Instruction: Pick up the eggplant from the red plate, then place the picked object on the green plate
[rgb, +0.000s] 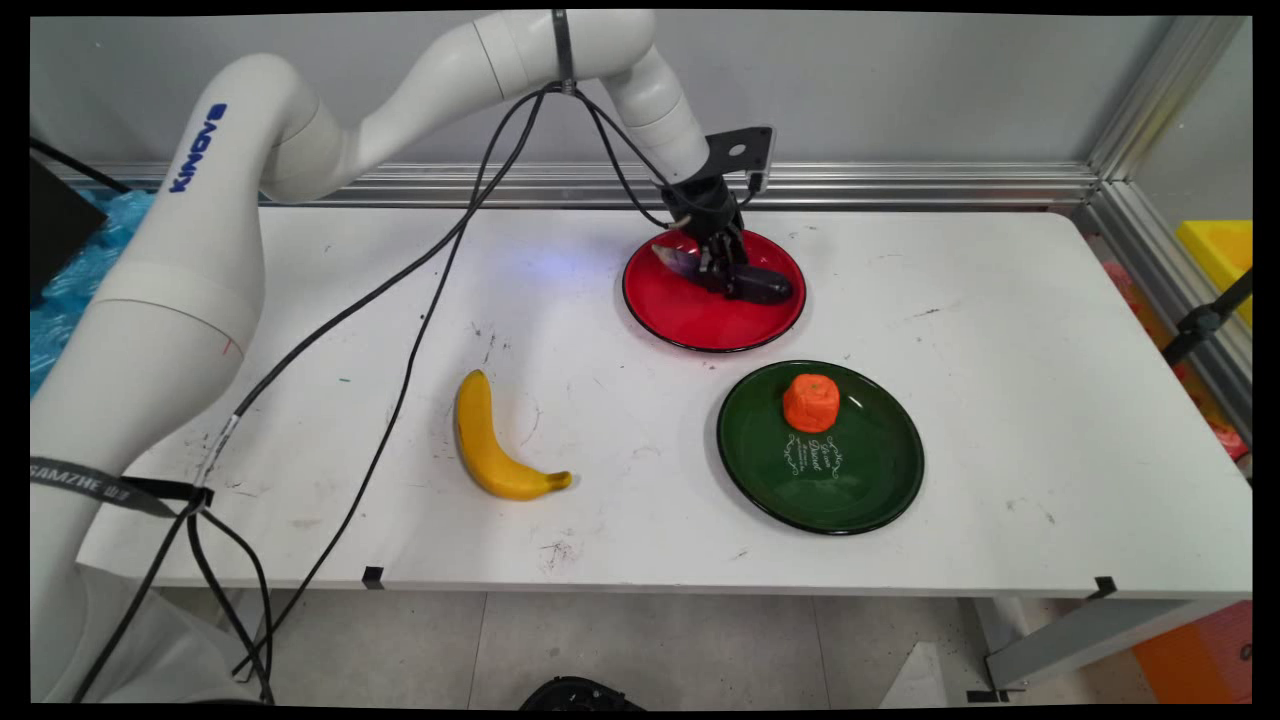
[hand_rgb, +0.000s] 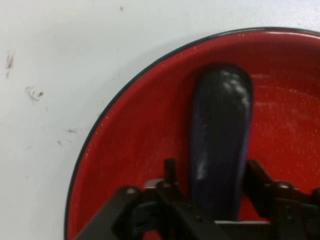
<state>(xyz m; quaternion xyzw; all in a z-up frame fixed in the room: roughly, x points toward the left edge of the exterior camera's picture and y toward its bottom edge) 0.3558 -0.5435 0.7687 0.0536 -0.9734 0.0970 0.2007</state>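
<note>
Gripper (rgb: 722, 268) low over the red plate (rgb: 700, 325), at the far middle of the white table (rgb: 1000, 400). A dark purple eggplant (rgb: 672, 260) lies on the plate; in the main view its pale-tipped end pokes out to the left of the gripper and its rounded dark end shows to the right, so the gripper sits across its middle. Hand view: the eggplant (hand_rgb: 220, 145) runs lengthwise up the frame from between the two fingers (hand_rgb: 170, 172), one finger on each flank, both close against the skin. The fingers look closed onto the eggplant, though the contact points themselves are partly hidden by the linkage. Eggplant body rests on the red plate (hand_rgb: 130, 150), glossy, with pale scuffing near its far rounded end. Plate rim is dark-edged; the white table (hand_rgb: 50, 100) beyond it is marked with small dark scratches. Nearer the camera in the main view, just beside the red plate, a green plate (rgb: 860, 480) carries an orange lump-shaped object (rgb: 811, 402) on its far part, with white lettering at the plate's centre. A yellow banana (rgb: 490, 440) lies on the bare table well to the left of the green plate, curved, stem end toward the near right. Black cables (rgb: 420, 300) hang from the arm across the left part of the table.
</note>
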